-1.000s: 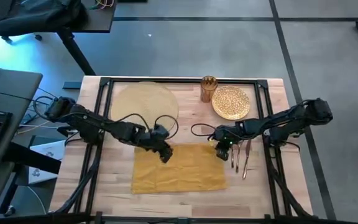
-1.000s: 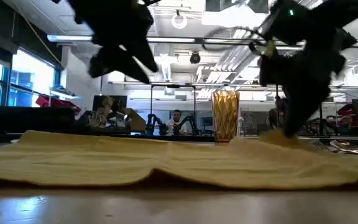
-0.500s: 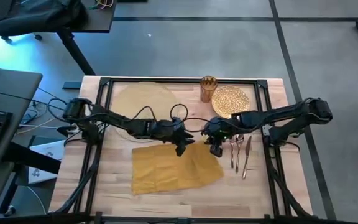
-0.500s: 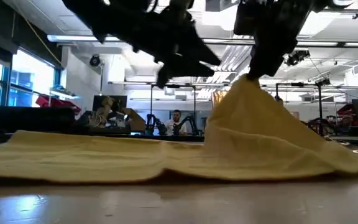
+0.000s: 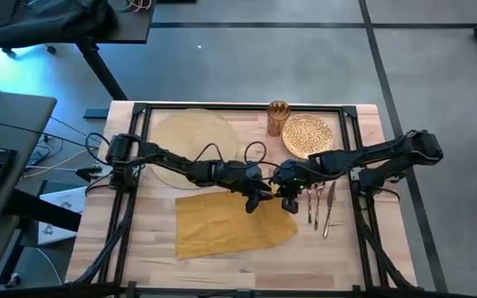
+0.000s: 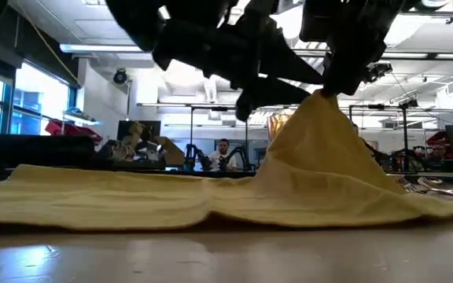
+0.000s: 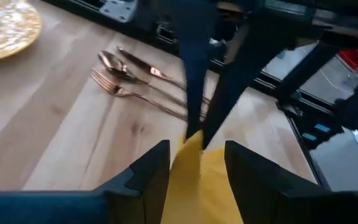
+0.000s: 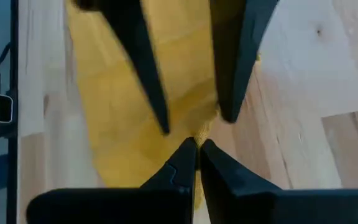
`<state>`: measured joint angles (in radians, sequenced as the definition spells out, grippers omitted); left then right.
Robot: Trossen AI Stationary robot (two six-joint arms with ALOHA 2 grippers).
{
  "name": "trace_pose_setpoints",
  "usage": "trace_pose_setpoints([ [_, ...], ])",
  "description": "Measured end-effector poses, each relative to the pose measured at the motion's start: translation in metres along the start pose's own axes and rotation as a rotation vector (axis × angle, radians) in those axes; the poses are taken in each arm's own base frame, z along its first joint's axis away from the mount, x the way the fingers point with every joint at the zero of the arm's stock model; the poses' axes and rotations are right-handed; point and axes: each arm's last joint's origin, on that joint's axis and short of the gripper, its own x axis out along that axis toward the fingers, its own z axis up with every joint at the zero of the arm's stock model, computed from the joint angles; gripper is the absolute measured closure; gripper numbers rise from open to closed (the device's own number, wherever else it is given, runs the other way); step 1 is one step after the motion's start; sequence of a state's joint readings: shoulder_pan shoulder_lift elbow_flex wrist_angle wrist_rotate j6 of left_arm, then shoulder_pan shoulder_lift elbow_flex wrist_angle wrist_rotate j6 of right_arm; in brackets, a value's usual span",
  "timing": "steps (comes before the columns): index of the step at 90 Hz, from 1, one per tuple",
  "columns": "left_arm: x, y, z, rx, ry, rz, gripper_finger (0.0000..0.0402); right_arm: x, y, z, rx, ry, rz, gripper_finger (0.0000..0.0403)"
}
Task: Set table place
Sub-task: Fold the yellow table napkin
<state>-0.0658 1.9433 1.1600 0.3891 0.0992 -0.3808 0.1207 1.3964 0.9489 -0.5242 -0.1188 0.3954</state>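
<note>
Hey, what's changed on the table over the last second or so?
The right gripper has pinched the napkin by its far right corner and lifted it into a peak. The left gripper, open, has swung right across the table to meet it at that corner. The placemat, plate, glass and cutlery stayed put.

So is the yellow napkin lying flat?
No. The right gripper pinches one corner of the napkin, lifting it into a peak; the rest lies flat.

No legible text, labels, brand marks, numbers or signs in any view. Checked all surfaces in view; nothing resolves into readable characters.
</note>
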Motion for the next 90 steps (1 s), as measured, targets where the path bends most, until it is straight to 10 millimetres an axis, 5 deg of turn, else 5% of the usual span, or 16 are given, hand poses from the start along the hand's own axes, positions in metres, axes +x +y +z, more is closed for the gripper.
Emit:
trace_pose_setpoints([
  [16, 0.005, -0.002, 0.004, 0.064, 0.063, 0.011, 0.0289, 0.0, 0.0, 0.0, 0.007, -0.003, 0.002, 0.0403],
  [44, 0.004, -0.003, 0.008, 0.071, 0.077, 0.022, 0.0391, 0.0, 0.0, 0.001, 0.004, -0.007, -0.003, 0.0403],
  [67, 0.004, -0.006, 0.002, 0.078, 0.13, 0.025, 0.0401, -0.002, -0.001, -0.001, 0.001, 0.005, -0.01, 0.0399],
  [90, 0.004, -0.011, -0.005, 0.075, 0.18, 0.021, 0.0401, -0.015, 0.001, -0.01, 0.174, 0.048, -0.014, 0.0301],
])
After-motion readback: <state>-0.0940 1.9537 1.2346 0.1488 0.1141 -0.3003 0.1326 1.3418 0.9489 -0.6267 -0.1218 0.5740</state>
